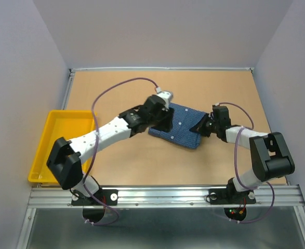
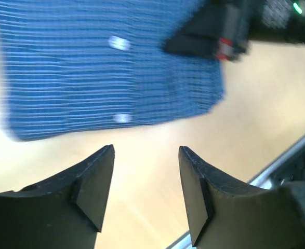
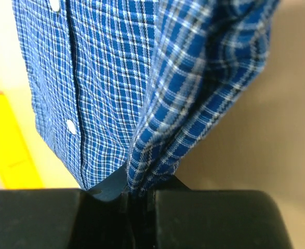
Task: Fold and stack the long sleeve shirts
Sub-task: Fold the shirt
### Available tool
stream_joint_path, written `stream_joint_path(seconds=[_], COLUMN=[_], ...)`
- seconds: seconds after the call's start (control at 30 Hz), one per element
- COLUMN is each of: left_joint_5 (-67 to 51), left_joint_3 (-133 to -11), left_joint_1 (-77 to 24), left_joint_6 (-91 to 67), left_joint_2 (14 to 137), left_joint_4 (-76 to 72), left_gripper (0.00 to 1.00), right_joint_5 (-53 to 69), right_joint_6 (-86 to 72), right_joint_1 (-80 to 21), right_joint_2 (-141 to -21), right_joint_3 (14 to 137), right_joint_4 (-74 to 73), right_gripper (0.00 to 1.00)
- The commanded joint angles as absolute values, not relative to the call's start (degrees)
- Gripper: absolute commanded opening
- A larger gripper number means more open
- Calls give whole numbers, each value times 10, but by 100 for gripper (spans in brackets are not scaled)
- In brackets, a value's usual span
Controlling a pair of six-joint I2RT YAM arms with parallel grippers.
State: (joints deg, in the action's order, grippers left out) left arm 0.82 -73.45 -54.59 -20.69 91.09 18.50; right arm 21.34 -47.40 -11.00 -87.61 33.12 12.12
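A blue finely checked long sleeve shirt [image 1: 182, 126] lies folded into a small rectangle at the table's middle, white buttons up. My right gripper [image 1: 203, 126] is shut on its right edge; the right wrist view shows a fold of the checked cloth [image 3: 157, 150] pinched between the jaws. My left gripper [image 1: 160, 120] is open and empty over the shirt's left edge. In the left wrist view the shirt [image 2: 105, 67] lies beyond the open fingers [image 2: 97, 192], with bare table between them, and the right gripper [image 2: 214, 33] rests on the shirt's far corner.
A yellow tray [image 1: 48, 140] stands at the table's left edge and shows as a yellow strip in the right wrist view [image 3: 7, 140]. Grey walls enclose the wooden table [image 1: 142, 166]. A metal rail [image 1: 168, 196] runs along the near edge.
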Motion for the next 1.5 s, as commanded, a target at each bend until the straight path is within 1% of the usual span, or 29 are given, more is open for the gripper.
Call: stream_joint_path(seconds=[0.0, 0.03, 0.1, 0.13, 0.2, 0.23, 0.27, 0.4, 0.47, 0.5, 0.53, 0.6, 0.63, 0.7, 0.77, 0.87, 0.93, 1.03, 1.07, 1.13, 1.17, 1.23, 1.27, 1.33, 1.4, 1.47], left_joint_5=[-15, -13, -14, -14, -21, -31, -36, -127, -143, -151, -151, -149, -144, -135, -120, -109, -109, -107, -106, -105, -105, -97, -91, -81, -81, -80], left_joint_3=[-689, -679, -665, -658, -643, -627, -617, -544, -541, -547, -547, -544, -541, -537, -533, -530, -531, -529, -529, -531, -532, -532, -531, -527, -524, -524], left_joint_1=[-442, -426, -372, -356, -323, -290, -275, -206, -186, -181, -178, -169, -167, -164, -164, -163, -163, -163, -162, -162, -160, -157, -156, -155, -155, -155], left_joint_6=[-197, -178, -160, -146, -135, -131, -131, -150, -154, -152, -153, -156, -155, -153, -150, -149, -150, -149, -149, -149, -149, -152, -153, -155, -156, -156], left_joint_2=[827, 811, 797, 787, 778, 772, 769, 761, 772, 774, 774, 771, 765, 761, 754, 750, 751, 751, 751, 753, 754, 751, 747, 737, 732, 730], left_joint_4=[168, 174, 178, 172, 160, 145, 135, 56, 49, 52, 51, 48, 47, 47, 49, 49, 51, 50, 51, 54, 54, 55, 56, 52, 47, 48], left_gripper=[64, 65, 65, 65, 65, 65, 64, 64, 64, 64, 64, 64, 64, 64, 64, 64, 63, 63, 63, 63, 63, 63, 63, 63, 63, 63], right_joint_5=[189, 176, 158, 130, 93, 75, 38, -18, -39, -53, -70, -143, -201, -250, -318, -365, -373, -417, -434, -467, -497, -508, -506, -510, -535, -538], right_joint_6=[-333, -294, -255, -217, -185, -158, -150, -119, -99, -82, -73, -58, -50, -40, -20, 19, 45, 60, 56, 34, 25, -9, -58, -110, -125, -148], right_joint_1=[-100, -100, -100, -100, -100, -99, -100, -100, -100, -99, -100, -99, -100, -100, -100, -102, -112, -159, -194, -237, -279, -313, -328, -373, -422, -450], right_joint_2=[-848, -849, -852, -857, -861, -864, -866, -859, -862, -867, -878, -884, -888, -892, -906, -919, -925, -953, -965, -1011, -1030, -1076, -1122, -1173, -1235, -1275], right_joint_3=[426, 474, 527, 582, 645, 671, 726, 813, 843, 880, 895, 927, 954, 987, 1047, 1106, 1114, 1114, 1111, 1093, 1084, 1073, 1084, 1103, 1116, 1135], right_joint_4=[-78, -144, -213, -285, -353, -381, -428, -491, -525, -539, -554, -584, -597, -613, -638, -655, -657, -665, -674, -687, -702, -719, -740, -760, -775, -794], right_gripper=[1, 1, 1, 1, 0, 1, 0, 2, 3, 3, 3, 3, 1, 1, 1, 1, 0, 1, 1, 1, 1, 1, 1, 1, 1, 1])
